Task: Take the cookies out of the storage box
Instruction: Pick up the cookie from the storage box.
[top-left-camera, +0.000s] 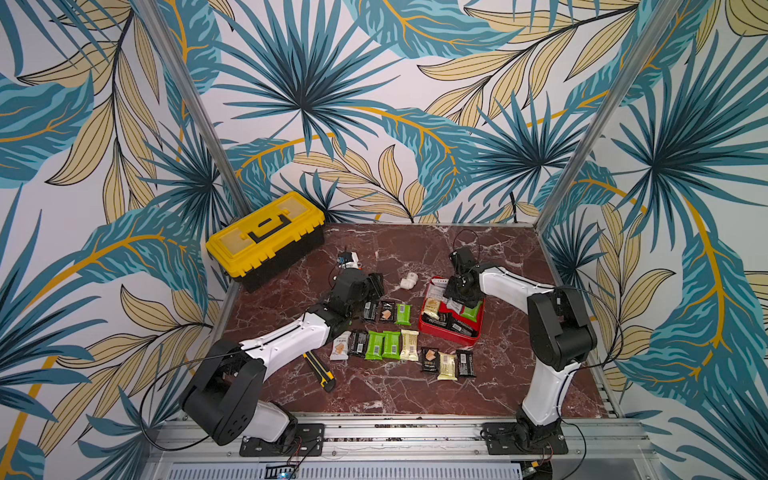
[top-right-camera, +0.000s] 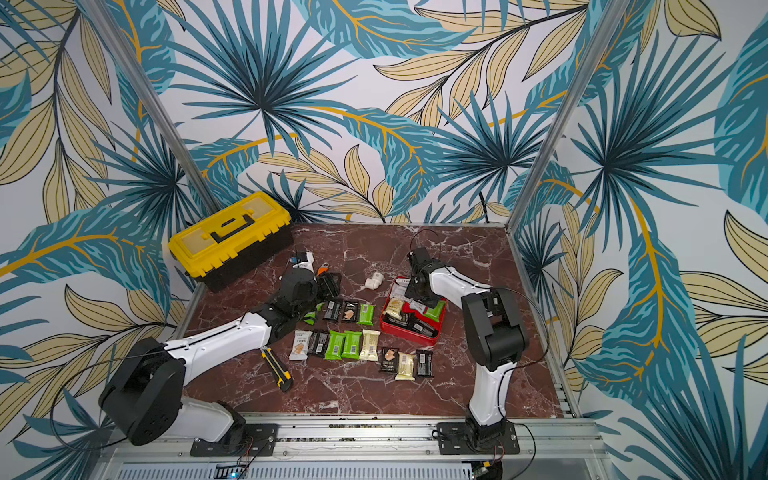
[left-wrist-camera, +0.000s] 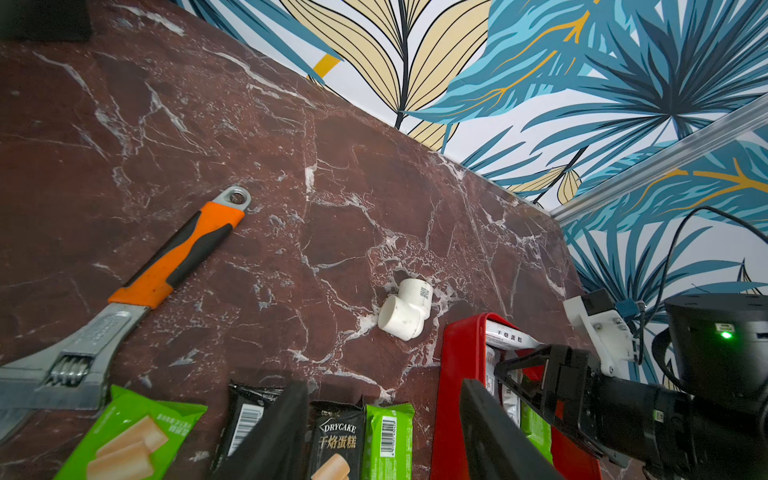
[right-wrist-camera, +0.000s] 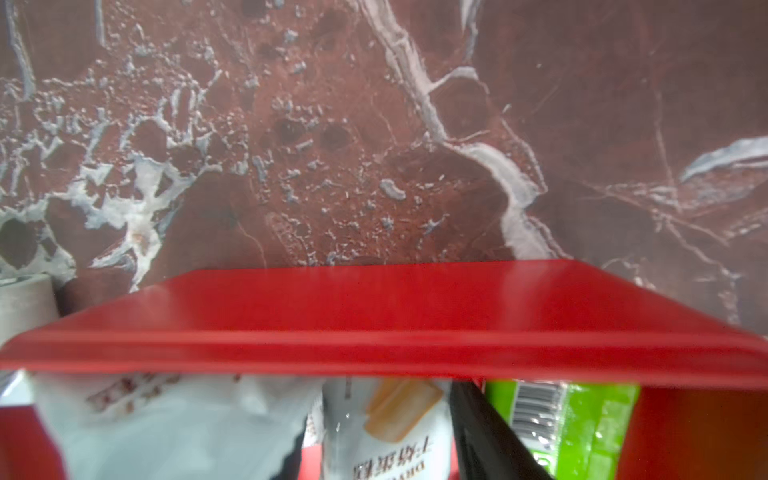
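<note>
The red storage box (top-left-camera: 446, 338) (top-right-camera: 409, 334) sits right of the table's middle, holding several cookies (top-left-camera: 432, 307). My right gripper (top-left-camera: 451, 297) (right-wrist-camera: 386, 399) reaches down into it, open. Its fingers stand on either side of a white cookie packet (right-wrist-camera: 386, 436), with a green packet (right-wrist-camera: 582, 424) beside it. Many more cookies (top-left-camera: 390, 345) (top-right-camera: 351, 345) lie in rows on the table left of the box. My left gripper (top-left-camera: 376, 286) (left-wrist-camera: 382, 386) hovers open over the far row, above a black packet (left-wrist-camera: 336, 440) and a green one (left-wrist-camera: 388, 440), holding nothing.
A yellow-lidded toolbox (top-left-camera: 266, 237) stands at the back left. A utility knife (top-left-camera: 320, 365) lies near the left arm. A white pipe elbow (top-left-camera: 408, 282) (left-wrist-camera: 405, 309) rests behind the cookies, and an orange-handled wrench (left-wrist-camera: 166, 266) lies by the left gripper.
</note>
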